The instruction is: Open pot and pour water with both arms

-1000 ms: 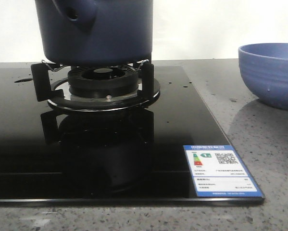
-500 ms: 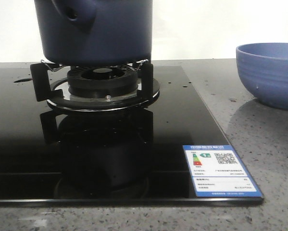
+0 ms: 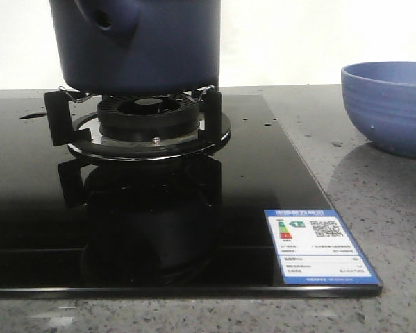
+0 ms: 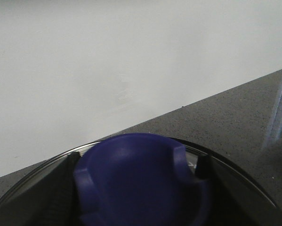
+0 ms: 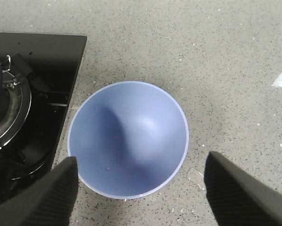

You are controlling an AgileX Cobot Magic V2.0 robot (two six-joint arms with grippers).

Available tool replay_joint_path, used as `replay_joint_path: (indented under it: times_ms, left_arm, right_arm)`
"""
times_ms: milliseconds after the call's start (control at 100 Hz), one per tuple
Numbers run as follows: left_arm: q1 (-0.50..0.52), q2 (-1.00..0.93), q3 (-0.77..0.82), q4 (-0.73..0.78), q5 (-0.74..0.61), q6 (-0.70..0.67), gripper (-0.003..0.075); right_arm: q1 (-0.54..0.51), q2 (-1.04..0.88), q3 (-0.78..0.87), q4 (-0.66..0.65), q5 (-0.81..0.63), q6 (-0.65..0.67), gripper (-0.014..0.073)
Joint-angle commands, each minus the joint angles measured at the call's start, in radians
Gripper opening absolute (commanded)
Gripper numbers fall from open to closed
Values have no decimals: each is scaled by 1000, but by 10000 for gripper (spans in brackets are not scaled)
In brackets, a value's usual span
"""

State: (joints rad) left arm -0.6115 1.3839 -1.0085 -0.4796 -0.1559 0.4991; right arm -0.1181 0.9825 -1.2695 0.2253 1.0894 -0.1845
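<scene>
**Lid grasp pending, bowl below right arm**

Right jaws [image 5: 141, 188] spread wide, empty, above the bowl [image 5: 129, 139]. Left jaws flank the lid knob [image 4: 136, 181] (clamped? cannot tell). Pot [image 3: 138, 41] sits on the burner [image 3: 146, 118]. Risk: off-centre grip slips the lid.

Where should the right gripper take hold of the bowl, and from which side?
Grip the bowl by its rim, coming straight down from above. It sits upright and open-mouthed on the counter, and the right gripper hangs over it, open, fingers wide. One finger inside the wall and one outside should suit the thin rim; the flared sides would likely slip.
</scene>
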Motion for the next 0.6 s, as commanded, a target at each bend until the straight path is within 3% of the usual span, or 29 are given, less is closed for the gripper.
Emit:
replay_joint_path:
  times_ms: [0, 590]
  left_arm:
    - [-8, -23, -39, 9, -115, -8, 335]
    - [-13, -13, -39, 18, -144, -63, 338]
  right_arm:
    - [-4, -18, -21, 11, -66, -11, 503]
    - [-4, -18, -21, 11, -77, -11, 503]
